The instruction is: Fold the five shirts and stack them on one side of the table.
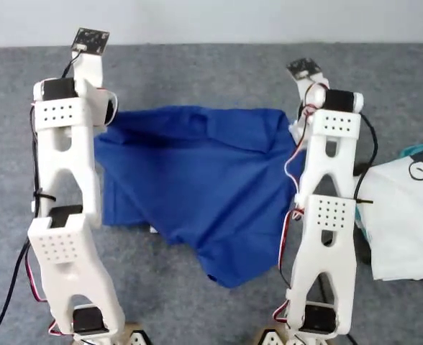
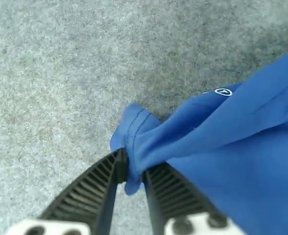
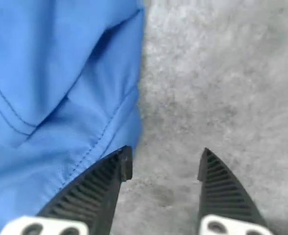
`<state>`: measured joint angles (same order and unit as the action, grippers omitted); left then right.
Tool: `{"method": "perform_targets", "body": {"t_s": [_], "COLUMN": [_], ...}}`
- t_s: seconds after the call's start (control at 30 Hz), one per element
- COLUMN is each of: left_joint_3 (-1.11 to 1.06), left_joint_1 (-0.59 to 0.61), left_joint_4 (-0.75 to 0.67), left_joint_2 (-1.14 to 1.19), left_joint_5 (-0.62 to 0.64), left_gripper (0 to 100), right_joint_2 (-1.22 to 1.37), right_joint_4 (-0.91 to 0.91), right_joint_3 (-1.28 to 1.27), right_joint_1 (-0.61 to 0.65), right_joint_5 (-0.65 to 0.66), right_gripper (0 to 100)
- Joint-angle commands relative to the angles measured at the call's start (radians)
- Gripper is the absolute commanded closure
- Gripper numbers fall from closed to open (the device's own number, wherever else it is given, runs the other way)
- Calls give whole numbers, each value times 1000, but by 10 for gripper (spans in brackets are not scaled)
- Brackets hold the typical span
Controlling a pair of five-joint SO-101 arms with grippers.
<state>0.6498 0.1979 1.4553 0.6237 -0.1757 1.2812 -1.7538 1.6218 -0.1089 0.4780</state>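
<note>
The blue shirt (image 1: 197,187) lies spread and rumpled on the grey surface (image 1: 197,72), between the two arms. The left gripper (image 2: 132,169) is clamped on a bunched corner of it, with the cloth pinched tight. The right gripper (image 3: 163,164) stands spread apart at the shirt's opposite edge, holding nothing: one side is over the blue hem, the other over bare surface. A white shirt (image 1: 406,215) lies just beside the right arm.

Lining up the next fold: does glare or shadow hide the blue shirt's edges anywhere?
High view: even light, no glare on the blue shirt. Left wrist view: no glare, hem visible at the left gripper. Right wrist view: a fold shadow, hem stitching visible by the right gripper.
</note>
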Motion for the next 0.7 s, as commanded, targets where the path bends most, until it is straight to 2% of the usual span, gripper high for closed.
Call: {"method": "perform_targets", "body": {"t_s": [0.0,0.23,0.4,0.67], "left_joint_3": [12,13,15,15], "left_joint_1": [-8,-8,-8,-8], "left_joint_4": [6,3,5,6], "left_joint_2": [12,68,61,61], "left_joint_5": [-9,-6,-5,-5], "left_gripper": [985,985,985,985], "right_joint_2": [-147,-278,-265,-120], "right_joint_4": [-44,-44,-39,21], "right_joint_3": [61,-114,-203,-206], "right_joint_1": [8,131,228,243], "right_joint_5": [-9,-11,-52,-66], "right_gripper": [757,757,757,758]}}
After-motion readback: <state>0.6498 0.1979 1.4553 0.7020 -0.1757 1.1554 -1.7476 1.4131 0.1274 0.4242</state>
